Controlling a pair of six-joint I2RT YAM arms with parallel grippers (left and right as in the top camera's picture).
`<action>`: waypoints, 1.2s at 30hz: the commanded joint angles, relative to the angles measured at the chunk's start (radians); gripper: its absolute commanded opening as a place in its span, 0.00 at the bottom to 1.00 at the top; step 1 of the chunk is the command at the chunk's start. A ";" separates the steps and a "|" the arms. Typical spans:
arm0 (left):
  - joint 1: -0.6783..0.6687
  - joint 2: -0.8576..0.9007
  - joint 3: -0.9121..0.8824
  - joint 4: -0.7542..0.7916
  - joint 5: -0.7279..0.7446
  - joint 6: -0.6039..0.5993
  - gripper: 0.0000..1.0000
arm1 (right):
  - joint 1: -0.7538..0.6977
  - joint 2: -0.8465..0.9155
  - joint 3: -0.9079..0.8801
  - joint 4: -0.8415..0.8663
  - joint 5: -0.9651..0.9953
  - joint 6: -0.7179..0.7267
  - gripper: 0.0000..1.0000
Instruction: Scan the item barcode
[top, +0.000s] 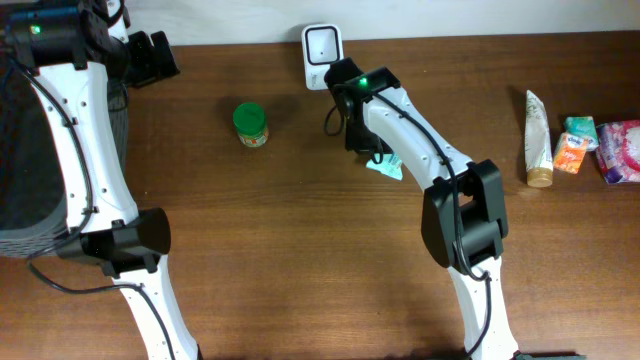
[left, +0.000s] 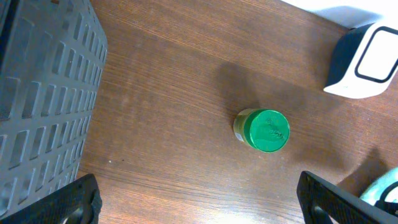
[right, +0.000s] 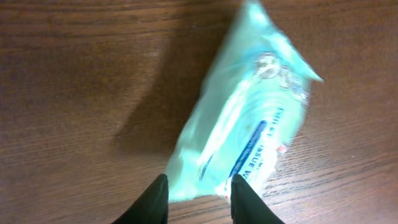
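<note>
The scanner (top: 322, 42) stands at the back edge of the desk (top: 300, 260). The jar (top: 251, 125) stands to its left, nearer me. The tissue pack (top: 385, 165) is just in front of the scanner, under my right tool (right: 200, 199). At the far right a tube (top: 538, 140), a small box (top: 574, 145) and a packet (top: 622, 150) lie side by side. The basket (left: 43, 93) is at the far left.

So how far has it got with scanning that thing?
Early on, I would say. Done: the right gripper is at the teal tissue pack, with the pack's end between its fingers. In hand: the right gripper's work at the pack. Whether it grips firmly or is opening I cannot tell. Left: showing the pack's barcode to the white scanner, which stands close by at the table's back edge. The left gripper hangs open, holding nothing.
</note>
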 joint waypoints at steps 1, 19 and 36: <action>0.003 -0.034 0.012 -0.001 -0.010 -0.002 0.99 | 0.009 -0.034 -0.004 0.000 0.027 0.011 0.41; 0.004 -0.034 0.012 -0.001 -0.010 -0.002 0.99 | -0.035 0.116 -0.021 0.083 0.134 0.101 0.58; 0.004 -0.034 0.012 -0.001 -0.010 -0.002 0.99 | -0.058 0.111 0.180 -0.336 0.156 0.101 0.63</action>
